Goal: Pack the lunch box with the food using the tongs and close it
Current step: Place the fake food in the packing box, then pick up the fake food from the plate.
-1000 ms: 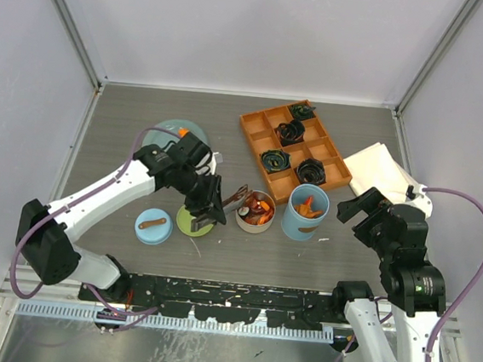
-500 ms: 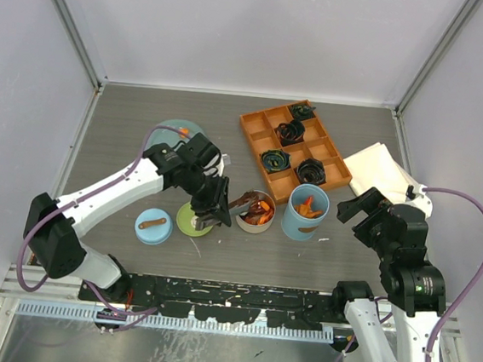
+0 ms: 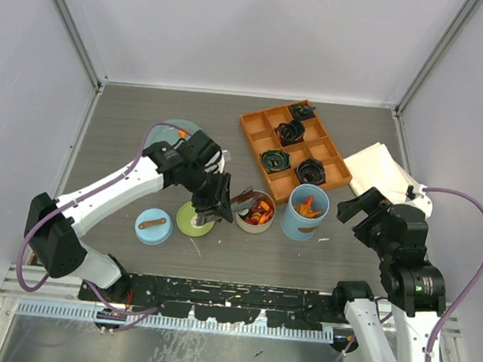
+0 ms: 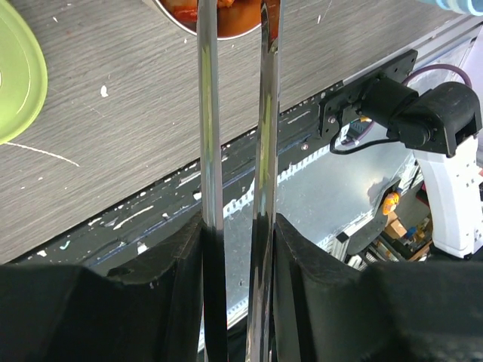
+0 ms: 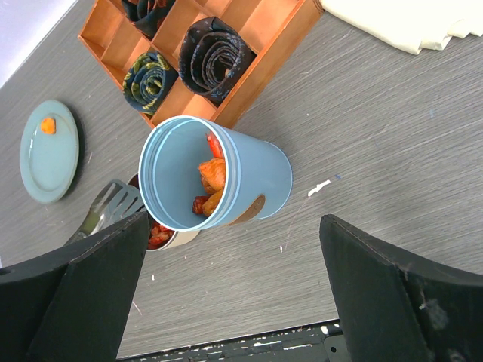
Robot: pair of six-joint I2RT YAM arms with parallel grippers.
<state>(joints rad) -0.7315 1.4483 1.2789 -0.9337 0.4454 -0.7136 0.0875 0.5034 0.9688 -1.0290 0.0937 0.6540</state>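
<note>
My left gripper [image 3: 211, 202] is shut on the grey tongs [image 4: 207, 113], both arms pressed between its pads. The tongs' tips [image 3: 244, 200] reach over the rim of the round steel tin [image 3: 255, 214], which holds orange and red food [image 3: 261, 209]. The green lid [image 3: 191, 221] lies just left of the tin, the blue lid [image 3: 152, 225] further left. The light-blue cylinder [image 5: 226, 177] stands open with food chunks [image 5: 211, 175] inside. My right gripper [image 5: 238, 290] hangs open and empty to the right of the cylinder.
A teal plate [image 3: 178, 133] with one orange piece [image 5: 47, 125] sits behind the left arm. The orange compartment tray [image 3: 294, 150] of black coils stands behind the containers. A white cloth [image 3: 381, 172] lies at the right wall.
My left gripper has carried the tongs slightly to the right, still over the green lid. The tongs' arms have spread a little. The right arm has not moved.
</note>
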